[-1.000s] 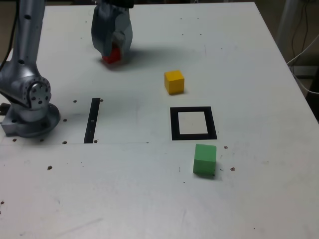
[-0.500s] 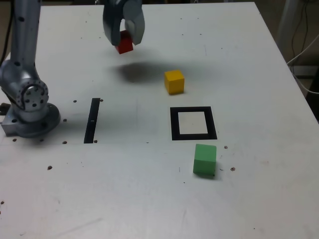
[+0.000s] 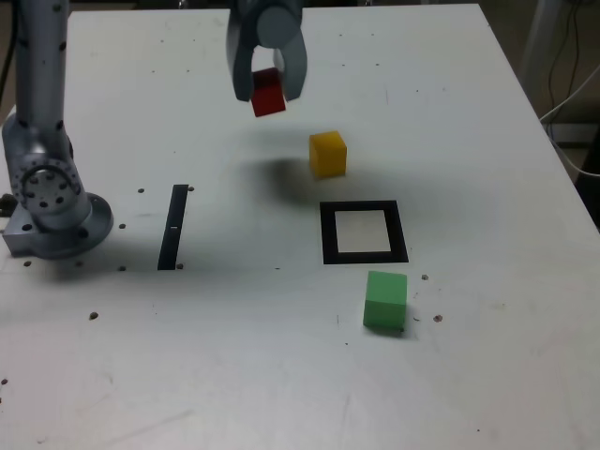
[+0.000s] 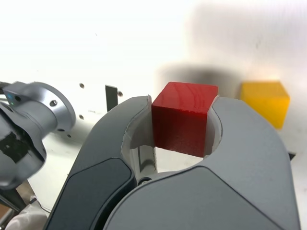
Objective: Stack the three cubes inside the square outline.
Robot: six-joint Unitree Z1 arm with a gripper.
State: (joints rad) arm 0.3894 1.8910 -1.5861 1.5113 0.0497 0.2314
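Note:
My gripper (image 3: 268, 92) is shut on the red cube (image 3: 268, 95), holding it in the air above the table, up and to the exterior view's left of the yellow cube (image 3: 328, 154). The wrist view shows the red cube (image 4: 184, 117) clamped between both jaws of the gripper (image 4: 183, 125), with the yellow cube (image 4: 265, 101) on the table beyond. The square outline (image 3: 363, 232), black with a white centre, lies empty just in front of the yellow cube. The green cube (image 3: 385, 300) rests on the table in front of the outline.
The arm's base (image 3: 52, 202) stands at the exterior view's left edge. A thin black strip (image 3: 173, 227) lies on the white table (image 3: 281, 375) beside it. Cables hang past the table's right edge (image 3: 572, 84). Small screw holes dot the surface.
The gripper has lifted the red cube off the back of the table and carried it to the exterior view's right, toward the yellow cube. The other cubes have not moved.

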